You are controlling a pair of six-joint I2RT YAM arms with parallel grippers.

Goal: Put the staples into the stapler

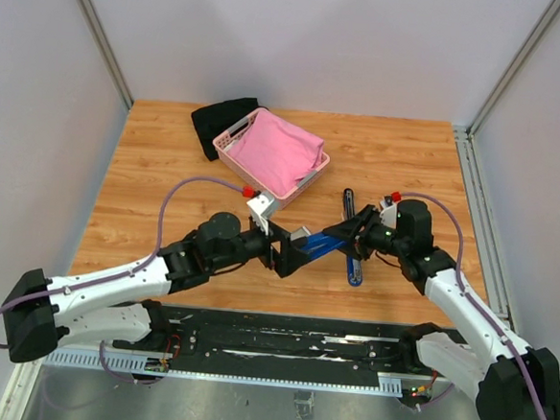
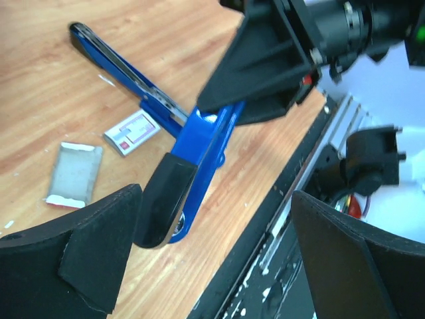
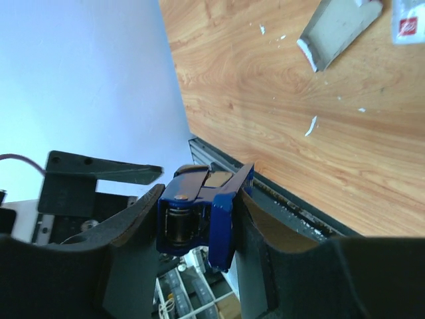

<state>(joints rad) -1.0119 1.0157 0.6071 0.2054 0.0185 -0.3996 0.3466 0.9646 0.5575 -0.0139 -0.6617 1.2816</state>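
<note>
The blue stapler (image 1: 324, 238) hangs above the table's front middle, a separate long blue thing lying below it on the wood. My right gripper (image 3: 202, 199) is shut on its hinge end. My left gripper (image 2: 214, 199) stands wide open around the stapler's black-tipped end (image 2: 166, 199), which lies close to the left finger (image 2: 99, 246). The staples (image 2: 74, 174) show as a silvery-grey rectangular piece flat on the wood. Beside them lies a small white carton with red print (image 2: 133, 131). Both also appear in the right wrist view: the staples (image 3: 335, 26) and the carton (image 3: 406, 26).
A pink basket (image 1: 229, 141) holding pink cloth (image 1: 274, 152) stands at the back, with a black cloth (image 1: 219, 119) behind it. The table's front edge and a black rail (image 2: 279, 219) run just below the grippers. White scraps (image 3: 311, 125) dot the wood.
</note>
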